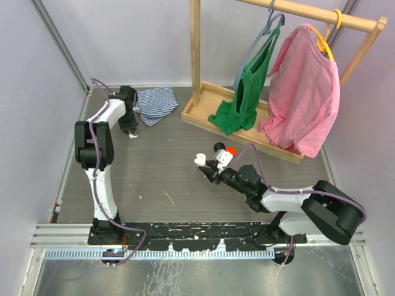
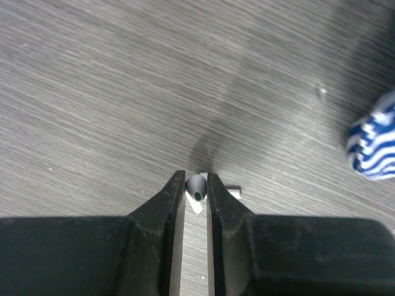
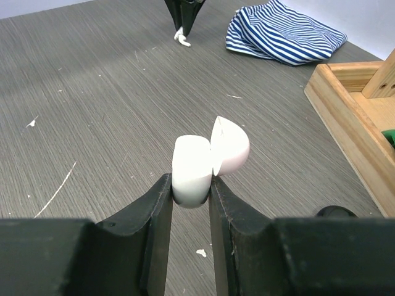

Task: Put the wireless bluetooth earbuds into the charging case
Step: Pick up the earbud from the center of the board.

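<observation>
Far-left corner of the counter [image 1: 160,185]: the left gripper [image 1: 131,132] hangs just beside the striped cloth [image 1: 155,103]. Its jaws are drawn in to a narrow slot and pinch one white earbud [image 2: 196,185], grey tip toward the wrist camera. The bud is at the surface or barely above it; I cannot tell which. A short white piece shows just beside the fingertips, possibly its stem.

Mid-counter, somewhat toward the right edge: the right gripper [image 3: 190,182] is clamped on the base of the white charging case [image 3: 191,163], with the lid [image 3: 231,147] hinged open. The socket is not visible in any view.

Step in hand (judgement): carry the bud to the case. The two are well apart, so the traverse is long.
- Lift straight up before moving sideways.
- Hold the pinch constant, since the bud looks small and smooth and may twist out.
- The case appears held on its side, so turn its mouth up first.
- Align the stem with the socket and descend slowly.
- Release only once the bud is seated.
</observation>
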